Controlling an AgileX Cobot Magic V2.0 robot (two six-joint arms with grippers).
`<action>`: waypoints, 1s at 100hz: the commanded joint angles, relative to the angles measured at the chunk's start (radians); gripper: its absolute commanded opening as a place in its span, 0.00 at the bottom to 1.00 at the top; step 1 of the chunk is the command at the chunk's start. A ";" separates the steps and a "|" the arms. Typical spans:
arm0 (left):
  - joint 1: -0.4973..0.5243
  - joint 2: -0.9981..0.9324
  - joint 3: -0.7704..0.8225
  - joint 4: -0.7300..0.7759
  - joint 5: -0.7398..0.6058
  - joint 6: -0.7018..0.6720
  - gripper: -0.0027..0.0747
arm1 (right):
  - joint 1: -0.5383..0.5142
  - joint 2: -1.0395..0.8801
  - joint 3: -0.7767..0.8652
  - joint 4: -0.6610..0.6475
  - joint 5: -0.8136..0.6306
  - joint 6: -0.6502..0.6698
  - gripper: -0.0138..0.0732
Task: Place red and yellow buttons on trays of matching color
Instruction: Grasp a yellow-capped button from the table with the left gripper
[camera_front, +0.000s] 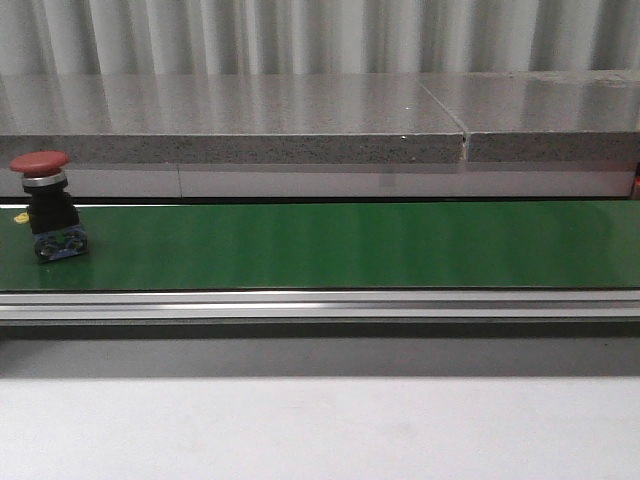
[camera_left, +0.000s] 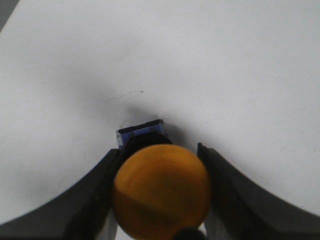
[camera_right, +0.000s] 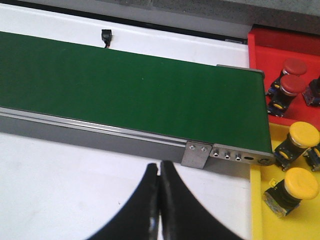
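I see my left gripper (camera_left: 161, 197) low over the white counter (camera_left: 225, 65). Its jaws are squeezed on a yellow button (camera_left: 161, 197), one dark finger (camera_left: 92, 200) on each side of the round cap. The button's blue bottom (camera_left: 141, 131) pokes out in front. The counter around it is bare and white.

My right gripper (camera_right: 159, 200) hangs above the counter too, just in front of the green belt (camera_right: 130, 90). Its jaws are pressed tight together with nothing between them. The belt's metal end (camera_right: 225, 155) is close ahead. Past that end sits a red tray (camera_right: 260, 50) with at least three red buttons (camera_right: 292, 75) in it, and a yellow tray (camera_right: 257, 220) with at least three yellow buttons (camera_right: 300, 182) in it. The trays touch each other.

In the front view, a red button (camera_front: 45, 205) stands upright on the belt, right by the left edge. The rest of the belt is open. A gray stone ledge (camera_front: 300, 125) runs behind it.
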 joint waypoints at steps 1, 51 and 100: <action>0.003 -0.106 -0.032 -0.014 -0.015 0.014 0.39 | -0.003 0.008 -0.023 0.009 -0.064 -0.006 0.08; -0.033 -0.470 0.221 -0.019 -0.005 0.067 0.39 | -0.003 0.008 -0.023 0.009 -0.064 -0.006 0.08; -0.240 -0.675 0.470 -0.021 -0.043 0.067 0.39 | -0.003 0.008 -0.023 0.009 -0.064 -0.006 0.08</action>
